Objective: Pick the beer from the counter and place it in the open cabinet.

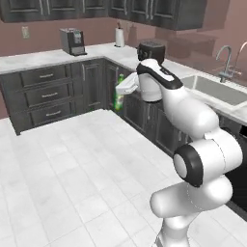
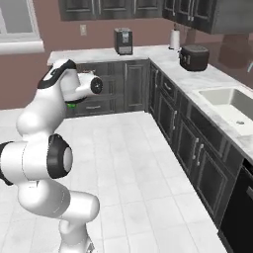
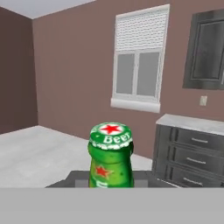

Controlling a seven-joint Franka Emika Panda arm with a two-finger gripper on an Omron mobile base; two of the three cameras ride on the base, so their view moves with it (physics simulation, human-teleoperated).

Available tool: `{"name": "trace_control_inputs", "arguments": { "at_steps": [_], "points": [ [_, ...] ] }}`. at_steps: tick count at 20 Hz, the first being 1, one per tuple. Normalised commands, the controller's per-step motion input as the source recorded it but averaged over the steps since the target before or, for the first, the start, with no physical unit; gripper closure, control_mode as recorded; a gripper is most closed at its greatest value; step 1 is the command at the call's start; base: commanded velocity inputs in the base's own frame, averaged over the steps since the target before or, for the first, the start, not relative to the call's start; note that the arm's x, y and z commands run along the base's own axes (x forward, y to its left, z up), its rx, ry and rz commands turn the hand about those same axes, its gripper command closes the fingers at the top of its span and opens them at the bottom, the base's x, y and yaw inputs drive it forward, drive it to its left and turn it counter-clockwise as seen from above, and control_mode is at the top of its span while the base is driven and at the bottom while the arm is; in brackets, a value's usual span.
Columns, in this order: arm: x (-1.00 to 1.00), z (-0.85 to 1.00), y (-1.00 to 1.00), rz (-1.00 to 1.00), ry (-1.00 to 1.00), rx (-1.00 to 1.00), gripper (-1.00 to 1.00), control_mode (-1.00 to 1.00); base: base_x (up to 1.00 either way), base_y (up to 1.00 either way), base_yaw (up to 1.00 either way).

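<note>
The beer (image 3: 110, 155), a green bottle with a red star on its cap, stands upright between my gripper's (image 3: 110, 180) dark fingers, which are shut on its body. In the left base view the gripper (image 1: 120, 89) holds the beer (image 1: 118, 95) in the air in front of the low dark base cabinets, away from the white marble counter (image 1: 46, 60). A sliver of the green beer (image 2: 72, 104) shows under the wrist in the right base view. Dark wall cabinets (image 1: 159, 12) hang above the counter (image 2: 148, 52); which one is open I cannot tell.
On the counter stand a coffee machine (image 1: 72, 41), a paper towel roll (image 1: 119, 37) and a black appliance (image 2: 193, 57). A sink (image 1: 217, 89) with a faucet (image 1: 226, 62) lies to the right. A window (image 3: 140, 61) faces the hand. White tiled floor (image 1: 72, 169) spreads wide.
</note>
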Motion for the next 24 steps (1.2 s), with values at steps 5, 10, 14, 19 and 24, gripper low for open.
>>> {"name": "trace_control_inputs", "arguments": {
  "at_steps": [5,10,14,19,24],
  "points": [
    [0.0,0.0,0.0,0.0,0.0,0.0,1.0,1.0,-0.37,0.08,-0.49],
    [0.0,0.0,0.0,0.0,0.0,0.0,1.0,1.0,-0.31,0.22,-0.45],
    [0.0,0.0,0.0,0.0,0.0,0.0,1.0,1.0,-0.27,0.16,-0.46],
    [0.0,0.0,0.0,0.0,0.0,0.0,1.0,1.0,-0.17,0.16,-0.43],
    [0.0,0.0,0.0,0.0,0.0,0.0,1.0,1.0,-0.22,0.13,-0.43]
  ]
}}
